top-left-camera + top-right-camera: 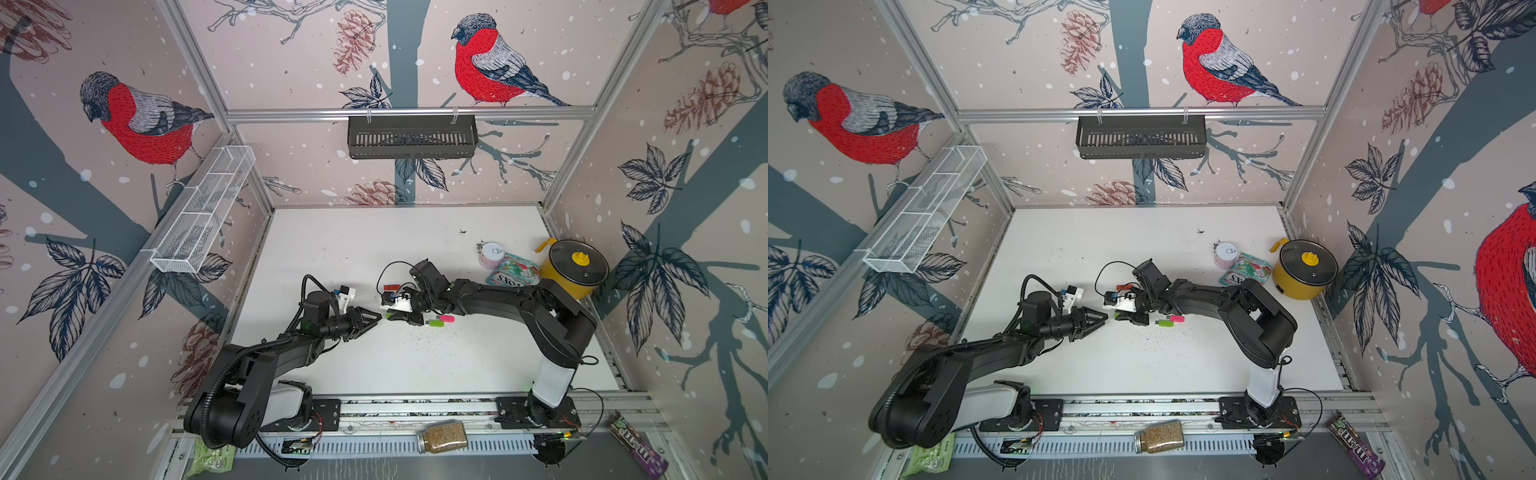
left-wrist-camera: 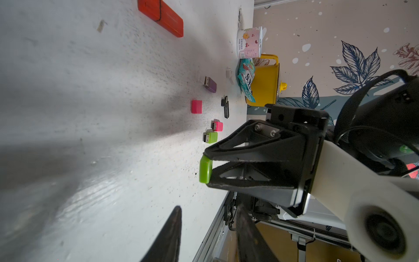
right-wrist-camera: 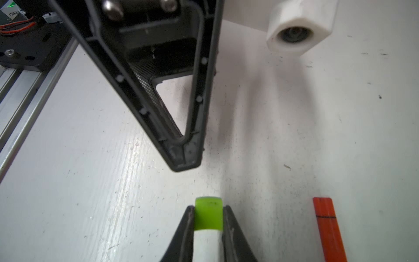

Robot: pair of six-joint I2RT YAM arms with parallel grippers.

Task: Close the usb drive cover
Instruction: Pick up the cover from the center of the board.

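My right gripper [image 3: 208, 207] is shut on a usb drive whose green cover [image 3: 208, 214] sticks out past the fingertips, with its white body [image 3: 207, 245] behind. In the left wrist view the same green end [image 2: 205, 170] shows in the right gripper [image 2: 206, 169], held above the table. My left gripper [image 2: 209, 207] faces it a short way off, open, with nothing between its fingers. In both top views the left gripper [image 1: 377, 318] [image 1: 1104, 316] and right gripper [image 1: 390, 316] [image 1: 1119, 316] point at each other, tips apart.
On the table lie a green drive [image 2: 210, 137] and a pink drive [image 2: 217, 126] with bare plugs, a purple drive [image 2: 210, 84], a pink cap [image 2: 196, 106] and a red block [image 2: 161, 17]. A yellow pot [image 1: 575, 266], can [image 1: 491, 253] and snack packet [image 1: 513, 270] stand at the back right.
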